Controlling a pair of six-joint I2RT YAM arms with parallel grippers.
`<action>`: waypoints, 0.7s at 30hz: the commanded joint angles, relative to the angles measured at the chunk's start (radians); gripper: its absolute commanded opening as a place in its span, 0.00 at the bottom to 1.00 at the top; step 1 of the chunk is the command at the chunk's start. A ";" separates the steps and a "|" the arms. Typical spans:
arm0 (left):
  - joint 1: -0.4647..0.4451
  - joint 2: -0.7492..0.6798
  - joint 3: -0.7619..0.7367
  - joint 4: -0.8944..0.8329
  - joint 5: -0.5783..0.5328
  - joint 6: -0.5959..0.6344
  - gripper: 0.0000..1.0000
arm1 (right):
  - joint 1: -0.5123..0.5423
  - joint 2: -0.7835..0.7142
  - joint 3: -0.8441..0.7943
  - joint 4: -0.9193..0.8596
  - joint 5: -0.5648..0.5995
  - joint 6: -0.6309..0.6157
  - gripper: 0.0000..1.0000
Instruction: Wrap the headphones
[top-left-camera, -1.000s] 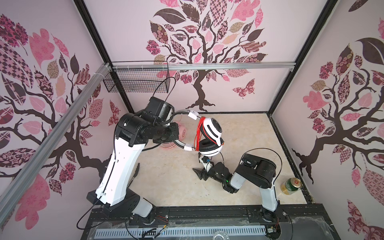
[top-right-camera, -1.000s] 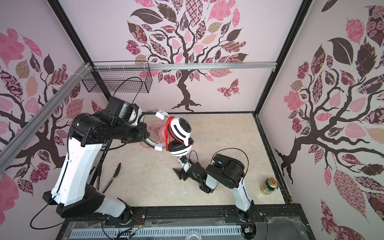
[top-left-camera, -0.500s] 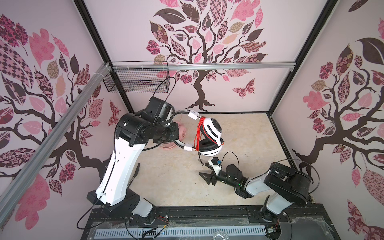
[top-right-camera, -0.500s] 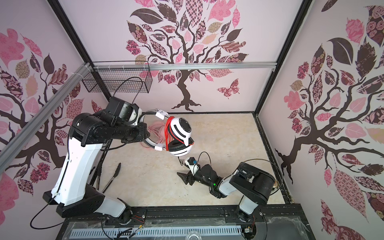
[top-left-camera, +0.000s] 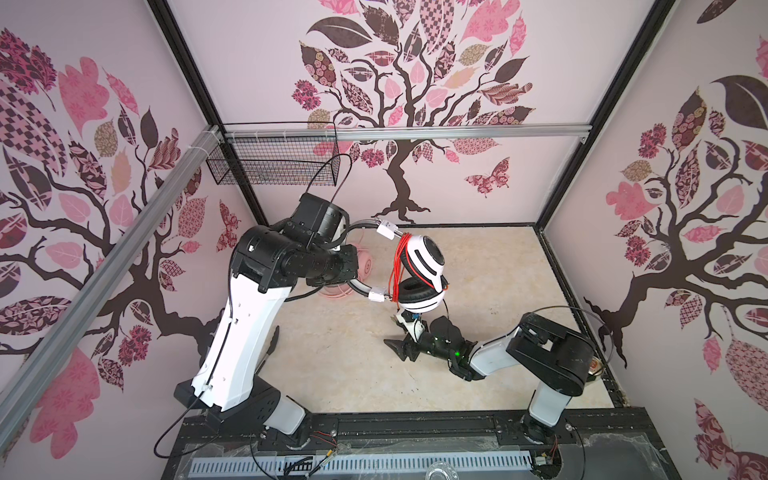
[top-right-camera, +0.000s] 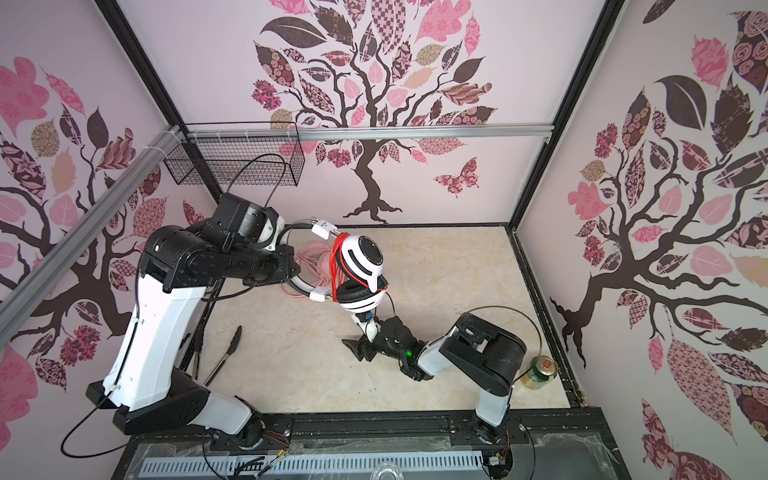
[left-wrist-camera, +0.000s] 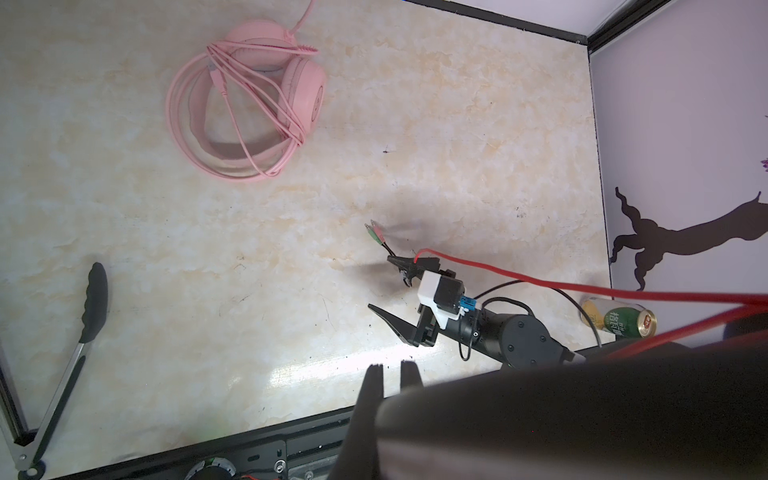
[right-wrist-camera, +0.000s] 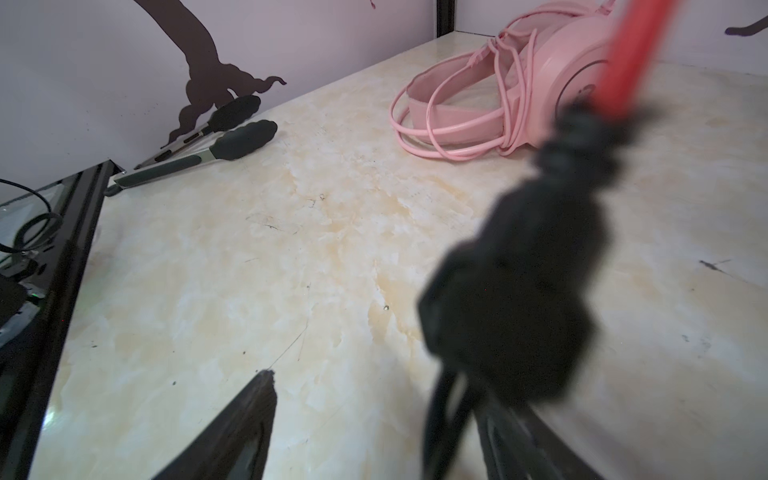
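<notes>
Headphones hung from your tightly closed left gripper, while your right gripper gaped wide beside the red cable over open table, far from walls.

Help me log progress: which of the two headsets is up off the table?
The white-and-black over-ear headset with the orange-red cable, hanging from the left end effector; the pale pink plastic headset lies on the marbled tabletop.

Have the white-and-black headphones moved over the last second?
No. The white-and-black headphones hang at the same spot, just below the foot of the painted tree trunk, in both top views.
</notes>
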 joint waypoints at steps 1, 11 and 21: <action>0.002 -0.005 0.044 0.062 0.036 -0.019 0.00 | -0.013 0.078 0.034 0.081 -0.006 0.001 0.74; 0.015 0.020 0.037 0.066 -0.006 -0.033 0.00 | 0.036 -0.083 -0.144 0.120 0.053 0.072 0.00; 0.141 0.039 -0.132 0.233 0.182 -0.098 0.00 | 0.261 -0.409 0.113 -0.861 0.239 0.067 0.00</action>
